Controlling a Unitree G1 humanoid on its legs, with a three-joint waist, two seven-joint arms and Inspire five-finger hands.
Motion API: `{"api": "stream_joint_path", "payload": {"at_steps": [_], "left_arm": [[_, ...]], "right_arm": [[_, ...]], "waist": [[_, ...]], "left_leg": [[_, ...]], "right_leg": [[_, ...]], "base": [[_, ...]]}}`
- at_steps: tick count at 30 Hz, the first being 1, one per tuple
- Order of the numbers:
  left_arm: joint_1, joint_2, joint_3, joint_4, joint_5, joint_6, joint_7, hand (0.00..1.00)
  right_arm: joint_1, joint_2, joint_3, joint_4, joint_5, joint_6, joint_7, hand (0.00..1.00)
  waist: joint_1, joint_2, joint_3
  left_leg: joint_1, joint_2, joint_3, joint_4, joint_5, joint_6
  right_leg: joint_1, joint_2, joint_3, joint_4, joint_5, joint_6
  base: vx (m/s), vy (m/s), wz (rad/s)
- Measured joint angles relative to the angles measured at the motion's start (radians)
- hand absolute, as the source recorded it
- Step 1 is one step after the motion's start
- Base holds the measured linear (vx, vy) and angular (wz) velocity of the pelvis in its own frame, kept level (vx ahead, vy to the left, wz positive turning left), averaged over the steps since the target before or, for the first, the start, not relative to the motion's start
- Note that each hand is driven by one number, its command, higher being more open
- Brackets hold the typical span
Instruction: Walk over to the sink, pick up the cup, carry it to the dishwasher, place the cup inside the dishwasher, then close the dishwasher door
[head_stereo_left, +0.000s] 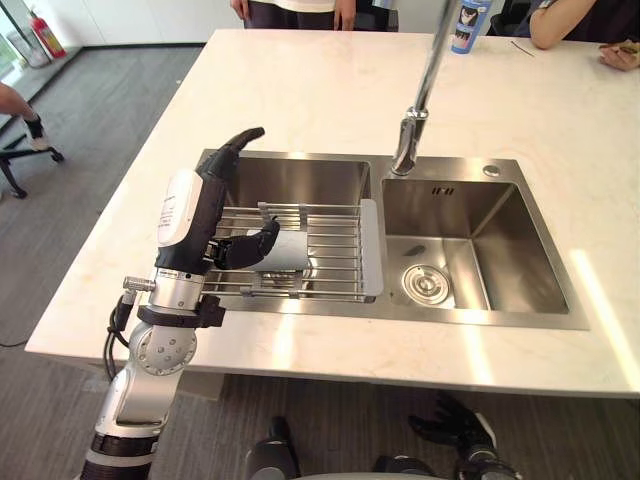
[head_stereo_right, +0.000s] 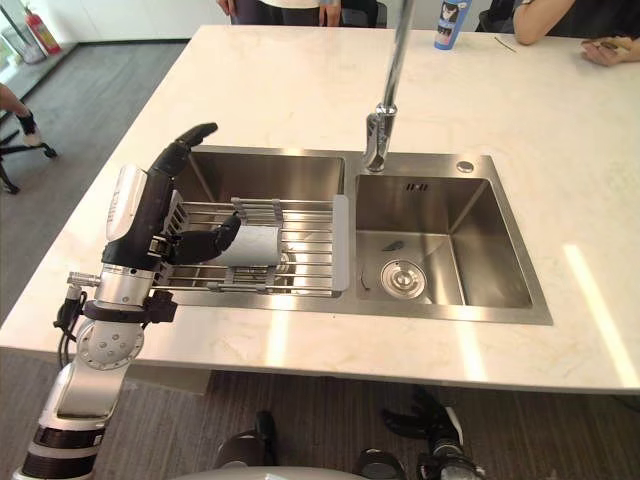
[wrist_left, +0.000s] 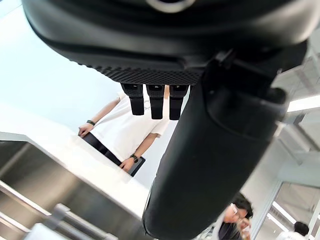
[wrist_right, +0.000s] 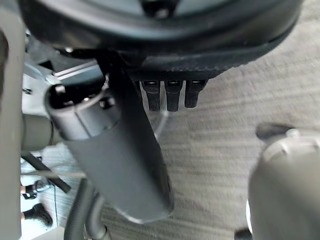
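L hand (head_stereo_left: 205, 215): raised over L basin of sink (head_stereo_left: 540, 322); fingers straight, thumb spread wide, nothing held. Thumb tip right by cup's near end, contact can't tell.
R hand (wrist_right: 115, 150): low, below desk (head_stereo_left: 330, 90) edge, over carpet floor (head_stereo_left: 80, 120); fingers relaxed, nothing in it.
Cup (head_stereo_left: 288, 250): grey, on its side on wire rack (head_stereo_left: 335, 235), about midway btw rack's front and back edges.
Rack: spans L basin, grey end plate next to divider.
Sink: steel, 2 basins, set in pale desk; drain (head_stereo_left: 425, 283) in R basin.
Faucet (head_stereo_left: 420, 100): behind divider, btw basins.
Far side: blue bottle (head_stereo_left: 470, 25) on desk; ppl at far edge, one w/ forearm on desk.
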Motion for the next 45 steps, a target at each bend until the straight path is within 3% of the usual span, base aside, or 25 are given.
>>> {"api": "stream_joint_path", "payload": {"at_steps": [5, 9, 15, 25, 29, 34, 39, 40, 45], "left_arm": [[0.024, 0.097, -0.008, 0.011, 0.021, 0.001, -0.046, 0.9], [0.034, 0.155, -0.028, 0.014, 0.029, -0.025, -0.105, 0.9], [0.047, 0.182, -0.067, 0.033, 0.029, -0.04, -0.148, 0.9], [0.026, 0.228, -0.119, 0.167, 0.016, -0.039, -0.189, 0.9], [-0.028, 0.228, -0.124, 0.238, 0.016, -0.022, -0.189, 0.9], [-0.09, 0.231, -0.124, 0.364, 0.037, 0.044, -0.19, 0.9], [-0.139, 0.275, -0.15, 0.426, 0.056, 0.064, -0.211, 0.9], [-0.159, 0.292, -0.167, 0.439, 0.056, 0.068, -0.222, 0.3], [-0.21, 0.327, -0.206, 0.478, 0.057, 0.072, -0.269, 0.3]], "right_arm": [[-0.004, 0.0, 0.008, -0.001, -0.001, -0.001, 0.013, 0.9], [0.007, -0.001, 0.008, 0.002, -0.003, 0.001, 0.016, 0.9], [0.019, -0.002, 0.009, 0.004, -0.026, 0.002, 0.019, 0.9], [0.013, -0.001, 0.032, 0.001, -0.032, 0.011, 0.027, 0.9], [0.011, -0.001, 0.032, -0.001, -0.032, 0.015, 0.028, 0.9], [0.014, -0.001, 0.031, -0.01, -0.032, 0.027, 0.029, 0.9], [0.009, 0.001, 0.03, -0.023, -0.032, 0.03, 0.037, 0.9], [0.004, 0.001, 0.03, -0.025, -0.032, 0.03, 0.038, 0.9], [-0.006, 0.001, 0.03, -0.026, -0.032, 0.034, 0.047, 0.9]], "waist": [[0.001, -0.001, -0.002], [-0.008, -0.003, -0.003], [-0.008, -0.004, -0.022], [-0.017, -0.01, -0.039], [-0.024, -0.009, -0.043], [-0.029, -0.009, -0.043], [-0.029, -0.01, -0.042], [-0.029, -0.01, -0.042], [-0.039, -0.009, -0.042]], "left_leg": [[0.054, -0.018, 0.038, -0.076, 0.021, -0.002], [0.091, -0.015, 0.047, -0.188, 0.087, -0.014], [0.116, -0.015, 0.065, -0.252, 0.12, -0.017], [0.123, -0.016, 0.073, -0.259, 0.124, -0.015], [0.123, -0.016, 0.077, -0.26, 0.124, -0.015], [0.112, -0.015, 0.087, -0.26, 0.121, -0.018], [0.11, -0.016, 0.089, -0.255, 0.121, -0.018], [0.11, -0.016, 0.091, -0.255, 0.121, -0.018], [0.111, -0.016, 0.094, -0.26, 0.121, -0.018]], "right_leg": [[0.013, -0.006, 0.041, -0.032, 0.007, 0.011], [0.001, 0.014, 0.051, -0.042, 0.01, 0.017], [-0.012, 0.022, 0.07, -0.042, 0.011, 0.018], [-0.012, 0.023, 0.088, -0.061, 0.016, 0.025], [-0.012, 0.024, 0.092, -0.068, 0.018, 0.028], [-0.014, 0.027, 0.098, -0.096, 0.034, 0.03], [-0.014, 0.028, 0.098, -0.101, 0.036, 0.029], [-0.014, 0.028, 0.099, -0.102, 0.036, 0.029], [-0.015, 0.027, 0.102, -0.104, 0.038, 0.027]], "base": [[0.02, 0.02, -0.17], [-0.02, -0.04, -0.06], [-0.02, -0.006, -0.08], [-0.01, 0.006, -0.02], [-0.01, 0.007, -0.03], [0.03, 0.005, -0.07], [0.03, -0.003, 0.0], [0.0, 0.0, 0.0], [0.0, 0.0, -0.01]]}}
